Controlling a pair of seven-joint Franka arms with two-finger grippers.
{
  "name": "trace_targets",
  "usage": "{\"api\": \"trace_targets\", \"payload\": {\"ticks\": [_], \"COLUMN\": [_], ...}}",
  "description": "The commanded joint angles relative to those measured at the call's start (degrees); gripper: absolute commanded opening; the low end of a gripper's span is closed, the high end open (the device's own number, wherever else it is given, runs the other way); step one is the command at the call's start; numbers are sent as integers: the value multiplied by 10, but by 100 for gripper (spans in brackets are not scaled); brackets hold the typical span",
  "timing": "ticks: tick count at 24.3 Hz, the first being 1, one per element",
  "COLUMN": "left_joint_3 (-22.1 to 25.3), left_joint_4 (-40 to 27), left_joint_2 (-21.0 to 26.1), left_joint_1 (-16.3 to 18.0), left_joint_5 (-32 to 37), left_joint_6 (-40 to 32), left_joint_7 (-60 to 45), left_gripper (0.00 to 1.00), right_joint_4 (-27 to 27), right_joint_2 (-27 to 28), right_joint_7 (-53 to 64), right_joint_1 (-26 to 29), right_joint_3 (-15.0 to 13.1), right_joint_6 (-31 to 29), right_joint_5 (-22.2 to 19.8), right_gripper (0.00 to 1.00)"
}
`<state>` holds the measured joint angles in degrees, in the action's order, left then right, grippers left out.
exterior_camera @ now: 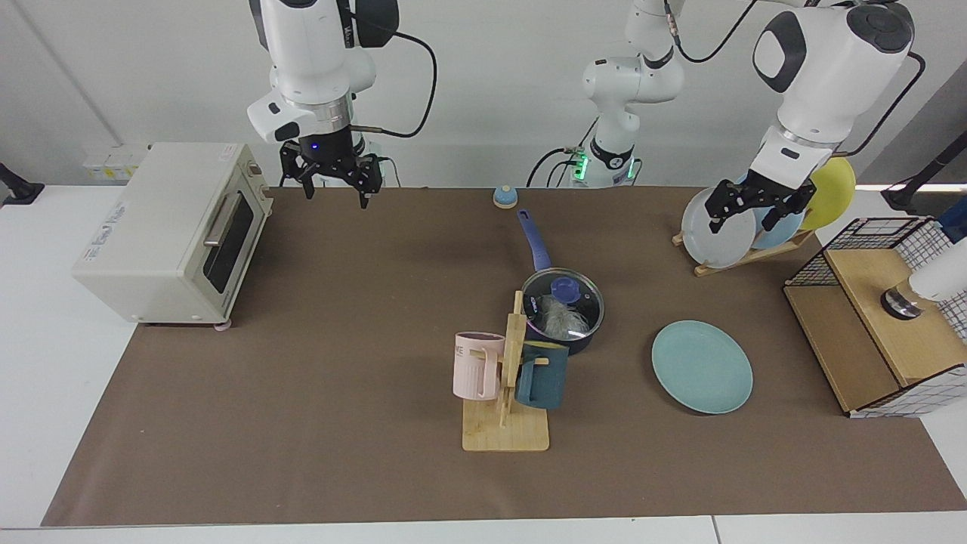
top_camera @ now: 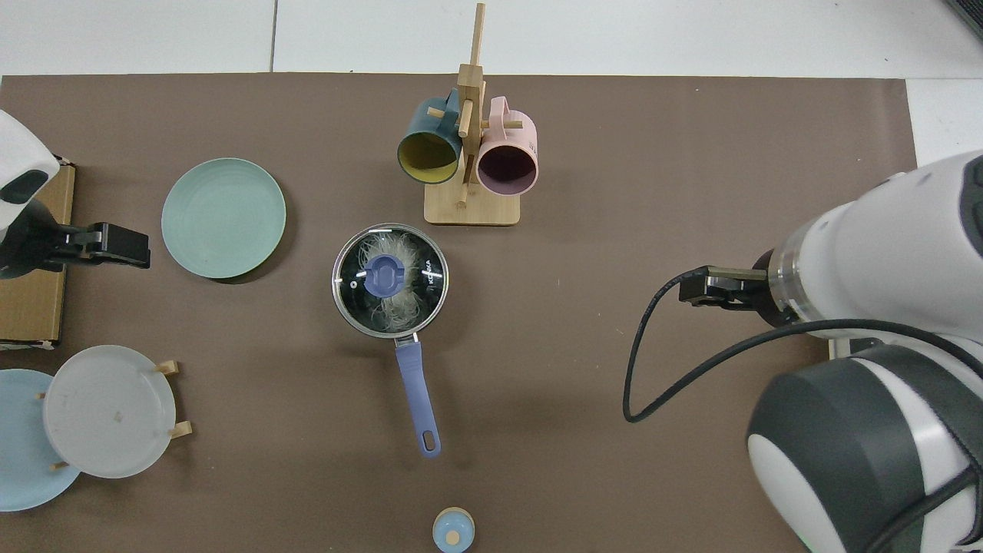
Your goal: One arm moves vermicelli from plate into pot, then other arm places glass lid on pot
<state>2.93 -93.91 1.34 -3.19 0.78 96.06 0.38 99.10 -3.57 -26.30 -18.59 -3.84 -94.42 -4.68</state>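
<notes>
Spanning most of the table, a brown mat (exterior_camera: 302, 378) is seen with a cream toaster oven (exterior_camera: 170, 230) at one end. The right gripper (exterior_camera: 332, 181), black two-finger with a small blue light, hangs above the mat's far edge beside the oven, fingers spread, nothing held. The left gripper (exterior_camera: 758, 205), black two-finger, is parked in front of the upright plates in the wooden rack (exterior_camera: 744, 253), fingers apart, empty; that arm waits.

The round flat teal plate (exterior_camera: 702, 366) lies bare, near the pot. The small dark navy saucepan with long blue handle (top_camera: 390, 280) sits mid-mat just behind the wooden mug stand (exterior_camera: 506, 423). The round clear glass lid with metal rim and blue knob (top_camera: 390, 278) is seated on the pot. The loose white tangle of vermicelli (top_camera: 395, 307) is seen through the glass, inside the pot.

Both steps are judged done. The lid is judged stiff, slippery, breakable; best taken by the knob. The vermicelli is judged light, soft, prone to snagging; best pinched mid-clump.
</notes>
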Motion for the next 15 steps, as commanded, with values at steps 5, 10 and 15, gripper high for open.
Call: {"api": "trace_targets", "payload": {"ticks": [5,10,15], "left_joint_3": [-4,-4,-4], "left_joint_4": [-6,-7,-7], "left_joint_2": [-9,-9,-9], "left_joint_1": [6,6,6], "left_joint_5": [-5,-5,-5], "left_joint_6": [-7,-7,-10], "left_joint_7": [1,0,1], "left_gripper": [100,100,100], "right_joint_4": [22,11,14], "right_joint_2": [-7,0,-1], "right_joint_7": [69,73,88], "right_joint_1": [67,99,110], "right_joint_3": [7,7,6], "right_joint_6": [-57,-51,-38], "right_joint_5": [19,27,41], "right_gripper": [99,99,99]}}
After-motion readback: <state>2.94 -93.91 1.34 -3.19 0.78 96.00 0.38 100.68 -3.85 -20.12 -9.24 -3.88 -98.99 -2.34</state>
